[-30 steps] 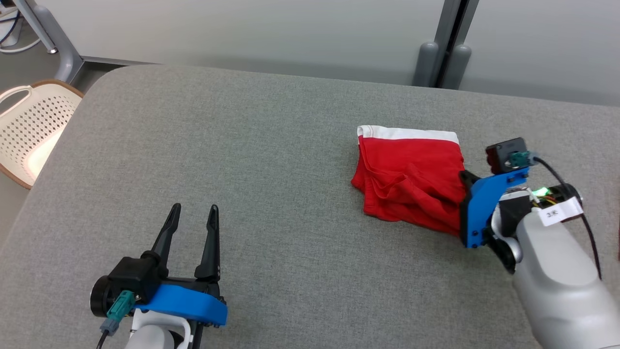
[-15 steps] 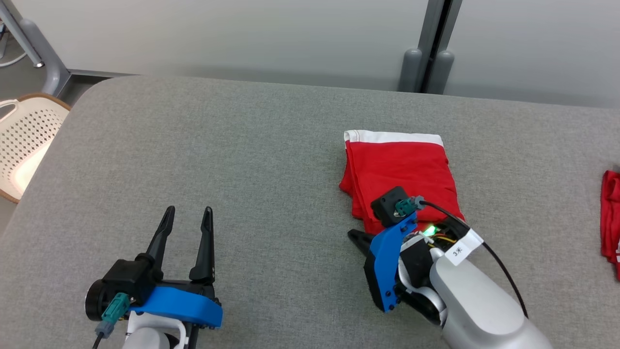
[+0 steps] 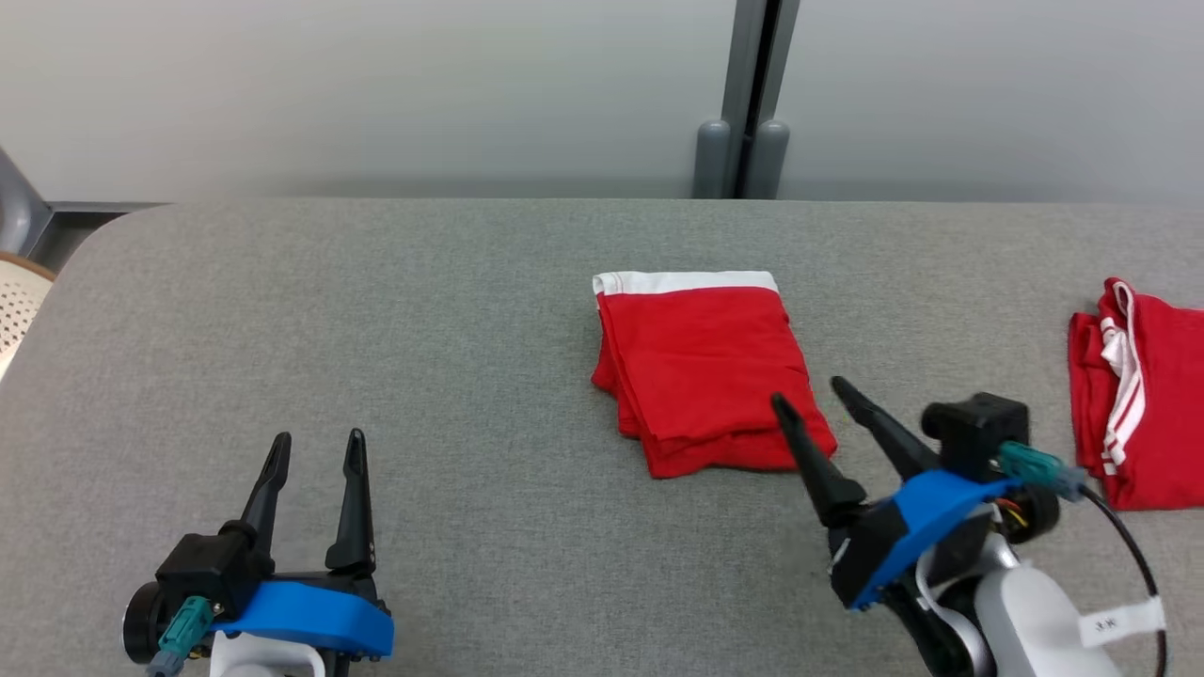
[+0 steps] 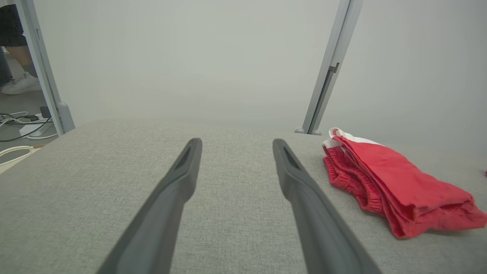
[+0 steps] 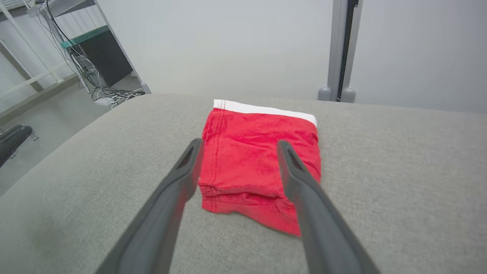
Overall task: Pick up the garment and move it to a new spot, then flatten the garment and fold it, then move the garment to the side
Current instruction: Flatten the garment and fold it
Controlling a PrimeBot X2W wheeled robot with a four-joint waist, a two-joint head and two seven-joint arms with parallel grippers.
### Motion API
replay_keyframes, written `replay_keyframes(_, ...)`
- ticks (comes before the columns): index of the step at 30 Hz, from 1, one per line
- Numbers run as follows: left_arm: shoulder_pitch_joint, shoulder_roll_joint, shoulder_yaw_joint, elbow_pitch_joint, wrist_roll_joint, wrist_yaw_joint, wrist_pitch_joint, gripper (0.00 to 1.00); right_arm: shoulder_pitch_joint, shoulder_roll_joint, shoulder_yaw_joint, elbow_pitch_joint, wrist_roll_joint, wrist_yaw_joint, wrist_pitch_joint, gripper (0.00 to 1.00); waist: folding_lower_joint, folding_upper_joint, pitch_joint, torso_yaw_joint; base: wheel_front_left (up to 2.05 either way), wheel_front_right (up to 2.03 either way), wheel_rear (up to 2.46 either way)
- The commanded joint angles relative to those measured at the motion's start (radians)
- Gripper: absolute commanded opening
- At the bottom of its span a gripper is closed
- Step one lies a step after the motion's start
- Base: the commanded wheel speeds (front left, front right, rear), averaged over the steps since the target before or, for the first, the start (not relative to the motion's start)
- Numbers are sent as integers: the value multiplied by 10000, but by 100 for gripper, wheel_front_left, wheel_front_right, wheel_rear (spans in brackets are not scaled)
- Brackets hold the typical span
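The garment is red with a white waistband and lies folded in a neat rectangle at the middle of the grey table. My right gripper is open just above the garment's near right corner, fingers pointing at it and holding nothing. The right wrist view shows the garment between and beyond that open right gripper. My left gripper is open and empty at the near left, well away from the cloth. From the left wrist view, the left gripper points past the garment, which lies to its right.
A second red garment with white stripes lies at the table's right edge. A pale perforated basket stands on the floor beyond the left edge. A wall with a grey post runs behind the table. A person's shoe shows far left.
The head camera has swung right. My right gripper, earlier shut at the garment's right edge, swept over the garment's near side and now stands open, off the cloth. The garment lies flatter.
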Motion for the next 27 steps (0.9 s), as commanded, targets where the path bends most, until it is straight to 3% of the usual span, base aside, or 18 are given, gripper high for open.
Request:
replay_keyframes(1,96,74,62,1,-39,40,-42,100,593,140,-613,-425,-297,5,-119,100,0,0,-132,-243,0,0,0)
replay_keyframes(6,272,159,199,-33,-48,135,-42,100,1574,389,-2035,-1367,-990,5,-410,100,0,0,-293,-599,0,0,0)
replay_keyframes(12,590,242,323,-168,-6,237,-40,100,2120,480,-2833,-1814,-1459,5,-470,100,0,0,-486,-986,0,0,0)
replay_keyframes(27,1004,244,368,-216,-61,377,-42,100,2297,335,-2719,-894,-1730,5,-1321,100,0,0,-752,-1264,0,0,0)
